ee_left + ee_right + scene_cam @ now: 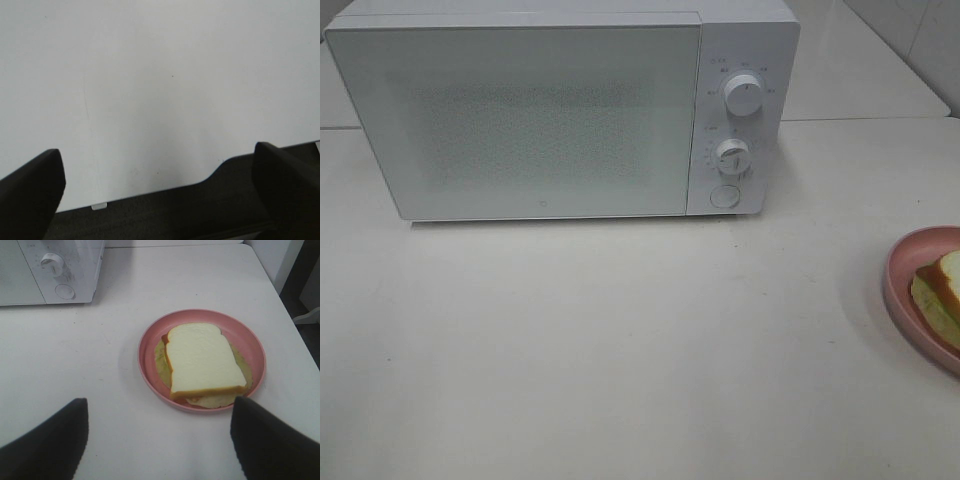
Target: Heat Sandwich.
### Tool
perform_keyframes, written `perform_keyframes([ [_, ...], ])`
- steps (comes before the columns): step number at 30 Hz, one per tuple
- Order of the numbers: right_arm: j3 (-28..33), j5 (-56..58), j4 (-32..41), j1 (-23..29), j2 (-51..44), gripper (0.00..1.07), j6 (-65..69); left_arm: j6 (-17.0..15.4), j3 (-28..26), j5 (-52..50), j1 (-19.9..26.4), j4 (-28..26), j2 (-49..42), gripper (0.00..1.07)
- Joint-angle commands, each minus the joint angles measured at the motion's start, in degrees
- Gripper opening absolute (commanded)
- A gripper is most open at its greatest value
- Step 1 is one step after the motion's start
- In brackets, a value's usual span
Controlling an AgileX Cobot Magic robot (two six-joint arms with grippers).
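The sandwich (202,362), white bread with brown crust and a pale green-yellow filling, lies on a round pink plate (150,345). In the exterior high view the sandwich (942,290) and the plate (898,278) show cut off at the right picture edge. My right gripper (159,440) stands open, back from the plate, nothing between its dark fingers (47,440). My left gripper (160,192) is open over bare white table near its edge. Neither gripper shows in the exterior high view. The white microwave (560,110) stands at the back with its door shut.
The microwave carries two knobs (744,95) and a round button (725,196) on its right panel, also seen as knob (52,262) in the right wrist view. The white table (620,350) ends close beyond the plate.
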Motion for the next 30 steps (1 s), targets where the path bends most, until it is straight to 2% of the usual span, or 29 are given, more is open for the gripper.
perform_keyframes([
  [1, 0.06, -0.69, 0.29, -0.46, -1.49, 0.75, -0.17, -1.15, 1.6, -1.6, -0.34, 0.46, -4.24, 0.96],
  [4, 0.06, -0.69, 0.29, -0.46, -1.49, 0.75, -0.17, -1.55, 2.81, -7.16, -0.34, 0.97, -8.42, 0.96],
  [7, 0.06, -0.69, 0.29, -0.46, -1.49, 0.75, -0.17, -2.75, 3.44, -6.36, -0.34, 1.89, -11.34, 0.96],
  [9, 0.06, -0.69, 0.29, -0.46, -1.49, 0.75, -0.17, -5.5, 3.44, -6.42, -0.34, 3.55, -15.58, 0.96],
  [11, 0.06, -0.69, 0.29, -0.46, -1.49, 0.75, -0.17, -6.25, 3.44, -6.42, -0.34, 4.07, -18.22, 0.96],
  [30, 0.06, -0.69, 0.29, -0.46, -1.26, 0.75, -0.17, -6.25, 3.44, -6.47, -0.34, 4.01, -19.31, 0.96],
])
